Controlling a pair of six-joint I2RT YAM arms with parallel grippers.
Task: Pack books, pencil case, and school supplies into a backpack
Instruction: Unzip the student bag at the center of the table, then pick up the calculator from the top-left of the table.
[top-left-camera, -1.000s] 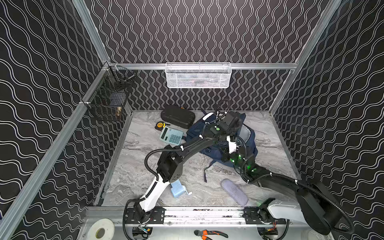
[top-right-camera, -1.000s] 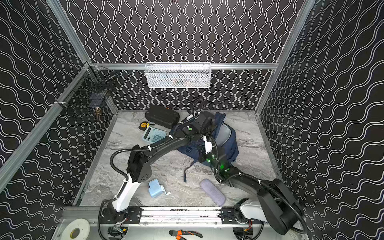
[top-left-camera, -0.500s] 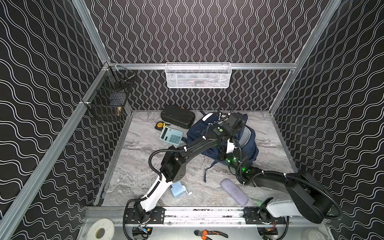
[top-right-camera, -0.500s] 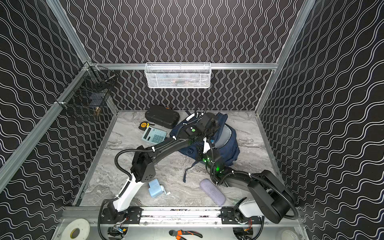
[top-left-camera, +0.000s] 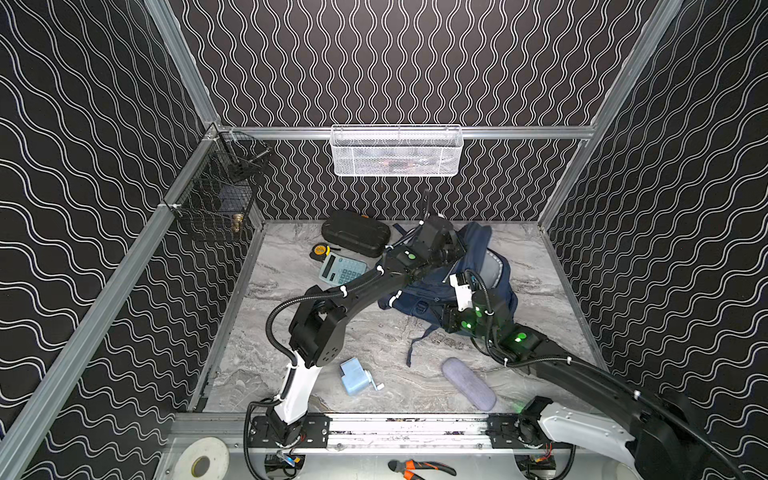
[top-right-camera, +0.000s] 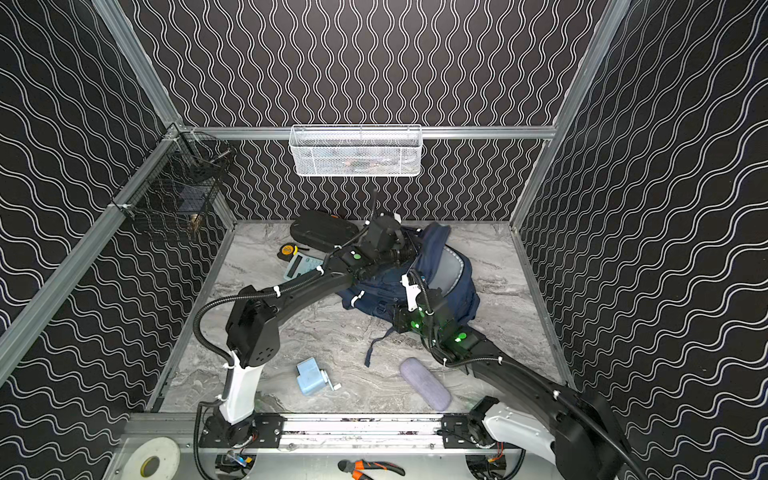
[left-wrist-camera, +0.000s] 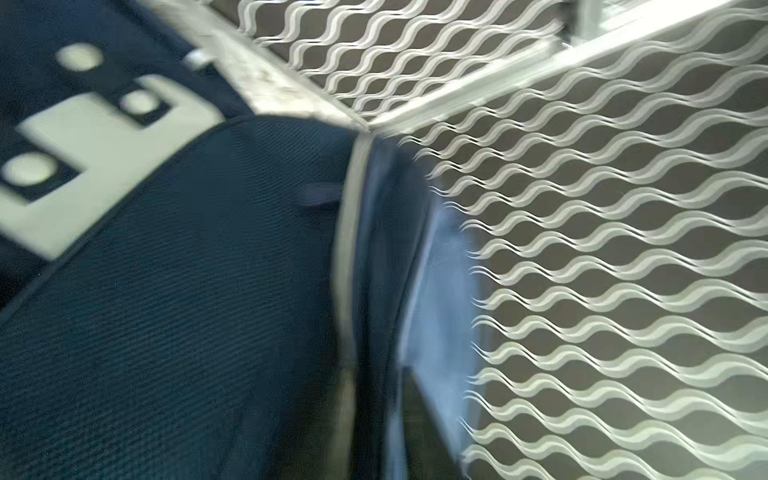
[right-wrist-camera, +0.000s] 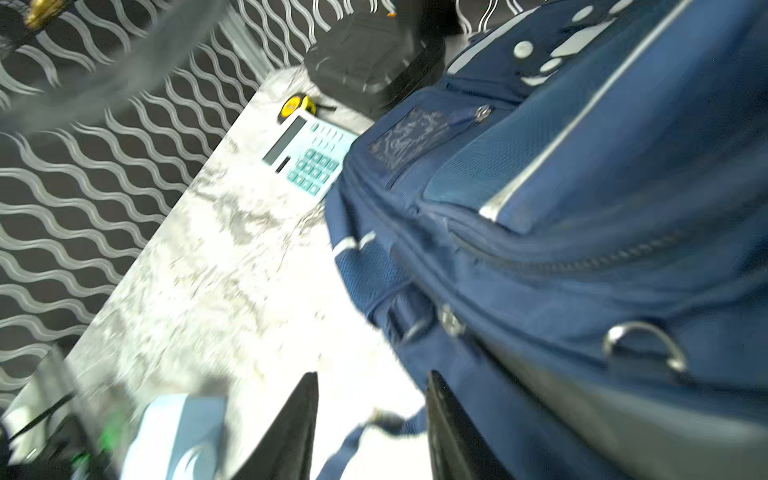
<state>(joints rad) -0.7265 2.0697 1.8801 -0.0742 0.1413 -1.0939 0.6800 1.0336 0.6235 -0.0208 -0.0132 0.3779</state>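
One grey-marbled table (top-left-camera: 374, 332) boxed by black wave-patterned walls (top-left-camera: 415, 62); backpack (top-left-camera: 424, 297) near back edge. Right gripper (right-wrist-camera: 372, 374) parted, empty; left gripper (top-left-camera: 451, 253) at backpack, spread indiscernible.

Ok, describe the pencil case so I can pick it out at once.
Start at the navy backpack mid-table. Just in front of it, near the front rail, lies the pencil case. It is the round-ended grey-lavender oblong, unlike the boxy light-blue sharpener nearby or the black hard case at the back.
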